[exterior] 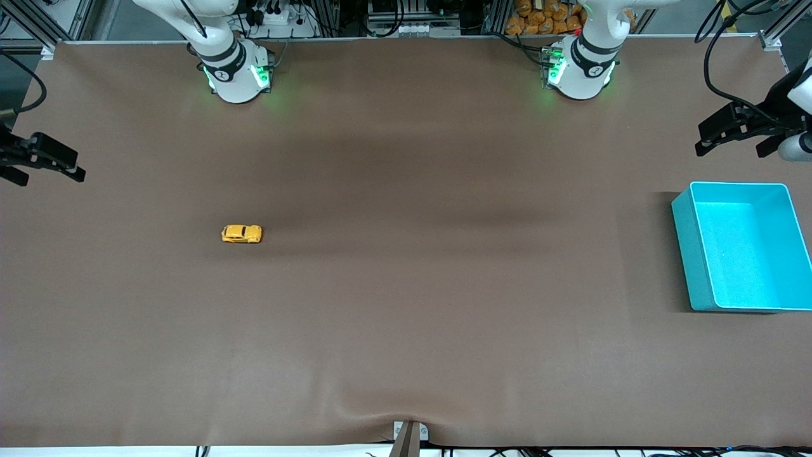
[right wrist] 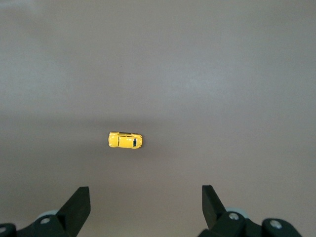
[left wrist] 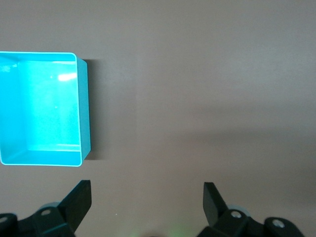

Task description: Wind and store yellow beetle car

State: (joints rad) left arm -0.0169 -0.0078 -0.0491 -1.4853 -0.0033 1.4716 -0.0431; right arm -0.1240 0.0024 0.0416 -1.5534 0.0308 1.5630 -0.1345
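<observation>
My right hand (exterior: 44, 158): fingers spread wide, empty, up over the right arm's end of the worktop (exterior: 406, 304). Car (exterior: 242, 234): yellow, on its wheels on the bare worktop, well apart from this hand, toward the middle. Bin (exterior: 682, 238): teal, at the left arm's end, well apart from the car. My left hand (exterior: 729, 130): fingers spread wide, empty, up high above the bin's rim.

A brown mat (exterior: 406, 304) covers the wide table, rumpled slightly at its front edge (near a small metal bracket (exterior: 410, 431)). Aluminium framing (exterior: 57, 19), cables and orange objects (exterior: 545, 16) line the table's robot-base edge.
</observation>
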